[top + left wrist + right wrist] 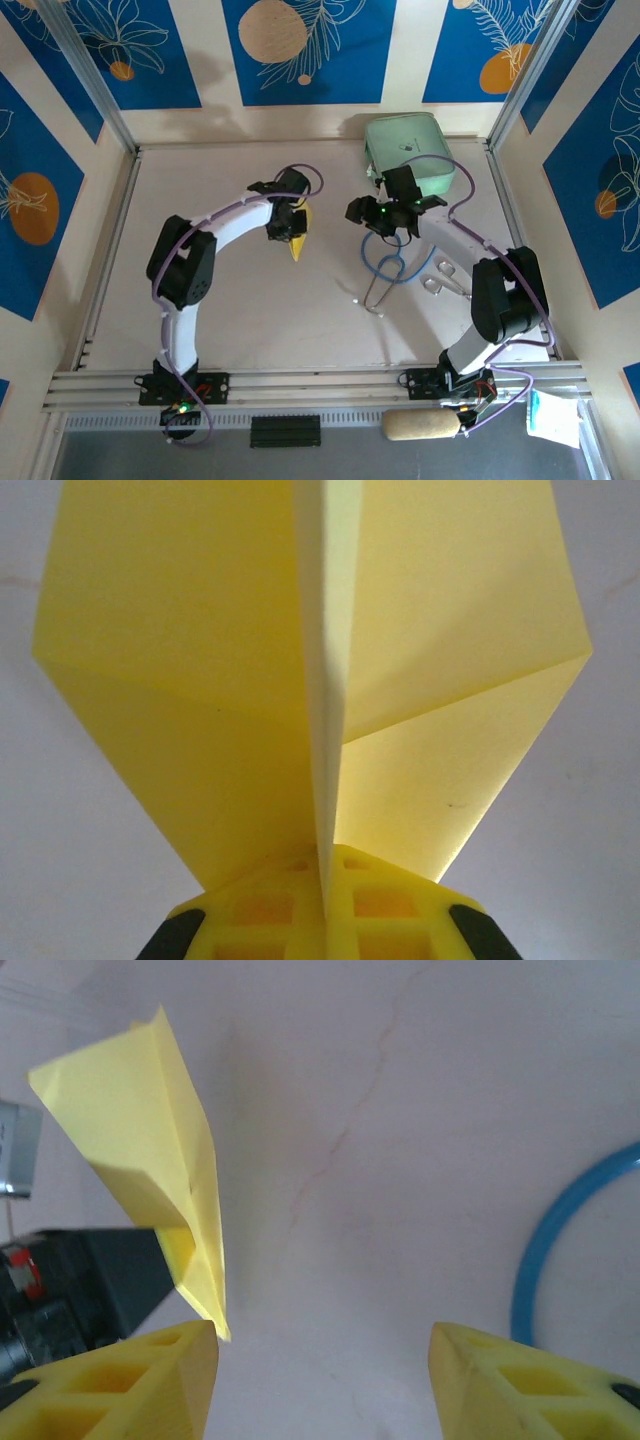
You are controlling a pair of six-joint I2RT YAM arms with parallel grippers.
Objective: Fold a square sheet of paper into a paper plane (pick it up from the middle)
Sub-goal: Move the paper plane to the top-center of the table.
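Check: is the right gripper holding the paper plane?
No, the right gripper is open and empty; the left gripper pinches the paper plane.

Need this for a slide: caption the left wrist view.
Left jaws shut on the centre ridge of the yellow plane, its wings fanned out over the pale table.

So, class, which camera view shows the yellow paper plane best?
Left wrist: the paper plane is close up, centre ridge pinched in the shut left gripper, both wings spread. Right wrist gives its pointed side profile; top external, a small yellow tip.
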